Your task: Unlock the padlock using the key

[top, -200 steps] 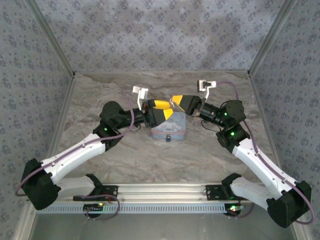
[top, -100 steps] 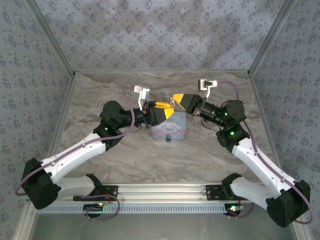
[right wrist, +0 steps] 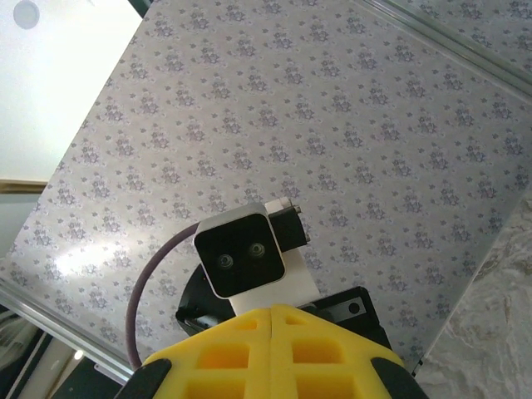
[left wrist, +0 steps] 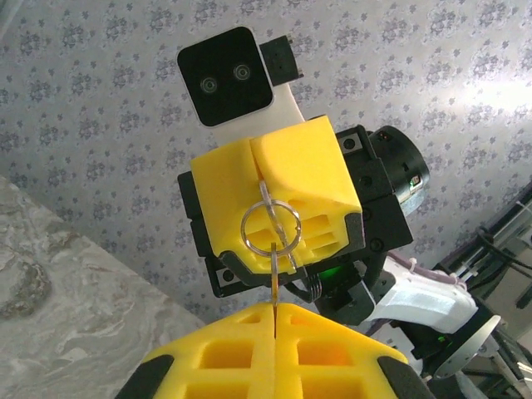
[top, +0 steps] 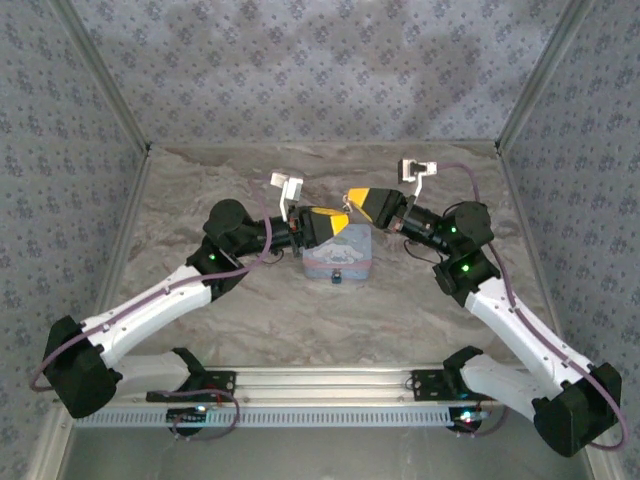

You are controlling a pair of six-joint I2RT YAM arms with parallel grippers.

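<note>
Hanging on the near face of the pale blue tin [top: 356, 262], the dark padlock [top: 338, 275] sits at mid-table, between the two arms. High above the tin's far side, the left gripper [left wrist: 273, 309] is clamped on the blade of the key [left wrist: 273, 283]. Beyond it, a second key on the ring [left wrist: 271, 226] runs up into the seam of the right gripper [left wrist: 256, 158], whose yellow fingers are pressed together on it.

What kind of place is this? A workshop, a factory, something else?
Probably a small lab test booth, not a factory: a left arm and a right arm bolted to a rail at a marble-look table, boxed in by patterned walls on a metal frame.
</note>
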